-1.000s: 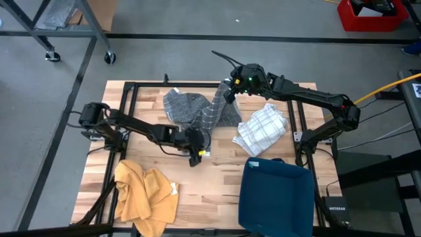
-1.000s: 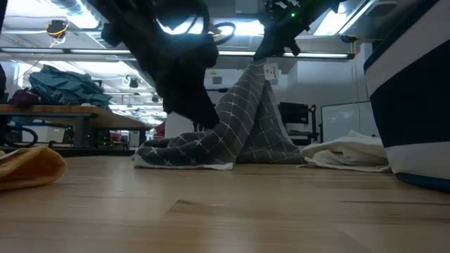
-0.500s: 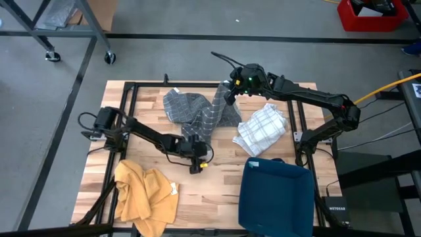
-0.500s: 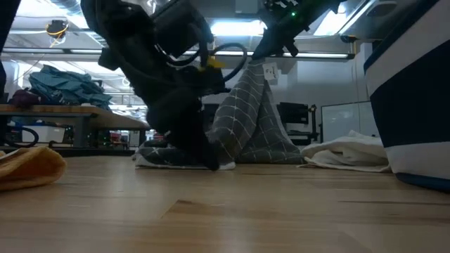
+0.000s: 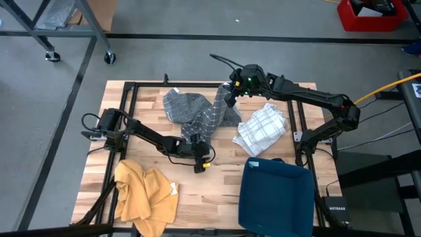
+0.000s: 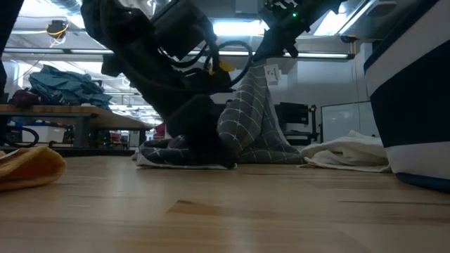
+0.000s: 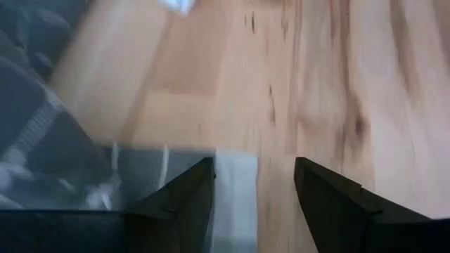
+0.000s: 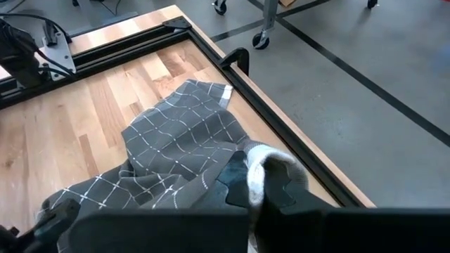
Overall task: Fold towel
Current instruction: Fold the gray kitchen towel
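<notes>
While hanging over the far middle of the table (image 5: pixel 220 187), pinched a raised corner of the grey checked towel (image 5: pixel 191 108) in the right gripper (image 5: pixel 228 94), fingers clenched on the cloth. Showed, in the right wrist view, the pale hem of that corner (image 8: pixel 266 171) bunched between the dark fingers, with the rest of the towel (image 8: pixel 179 140) draping down onto the wood beside the black frame rail. Drew the fabric up into a steep tent in the low view, peak at the right gripper (image 6: pixel 273 48), lower folds (image 6: pixel 246 126) spread flat on the boards.

Set the left gripper (image 5: pixel 198 163) low at the towel's near edge, fingers partly open. Framed, between the two left fingers (image 7: pixel 176 204), a strip of grey cloth with a whitish border (image 7: pixel 235 193) lying on the wood; could not tell whether either finger touched it. Reached down to the tabletop in the low view, left gripper (image 6: pixel 204 144) in front of the flat folds.

Left a white checked cloth (image 5: pixel 263 128) just beside the towel on the right, a mustard cloth (image 5: pixel 145 194) at the near left corner, and a dark blue bin (image 5: pixel 276 197) at the near right edge.
</notes>
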Robot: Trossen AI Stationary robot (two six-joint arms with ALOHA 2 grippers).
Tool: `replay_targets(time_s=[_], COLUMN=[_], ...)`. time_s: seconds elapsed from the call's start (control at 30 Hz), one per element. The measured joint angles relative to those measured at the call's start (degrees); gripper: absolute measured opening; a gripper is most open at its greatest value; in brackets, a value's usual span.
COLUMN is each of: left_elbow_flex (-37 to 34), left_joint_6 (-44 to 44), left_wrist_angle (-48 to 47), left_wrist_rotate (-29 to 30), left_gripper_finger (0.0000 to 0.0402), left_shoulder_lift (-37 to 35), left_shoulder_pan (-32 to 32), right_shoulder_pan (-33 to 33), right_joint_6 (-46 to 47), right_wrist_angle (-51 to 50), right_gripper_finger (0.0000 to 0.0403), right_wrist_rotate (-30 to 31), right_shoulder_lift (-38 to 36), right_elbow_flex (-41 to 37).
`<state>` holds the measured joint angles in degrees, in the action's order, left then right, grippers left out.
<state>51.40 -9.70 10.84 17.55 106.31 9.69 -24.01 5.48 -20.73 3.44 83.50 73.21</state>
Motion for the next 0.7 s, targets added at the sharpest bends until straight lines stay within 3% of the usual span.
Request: replay_targets(time_s=[0.47, 0.7], left_elbow_flex=[0.2, 0.2], left_joint_6=[2.2, -2.0], left_wrist_angle=[-0.8, -0.5], left_wrist_rotate=[1.8, 1.3], left_gripper_finger=[0.0189, 0.0178], left_shoulder_lift=[1.9, 3.4], left_shoulder_pan=[-1.7, -1.5], right_shoulder_pan=[0.0, 0.0], right_joint_6=[0.0, 0.0], right_wrist_angle=[-0.2, -0.4], right_gripper_finger=[0.0001, 0.0001], right_wrist_rotate=[0.0, 0.0], right_shoulder_lift=[0.0, 0.0], right_elbow_flex=[0.0, 0.0])
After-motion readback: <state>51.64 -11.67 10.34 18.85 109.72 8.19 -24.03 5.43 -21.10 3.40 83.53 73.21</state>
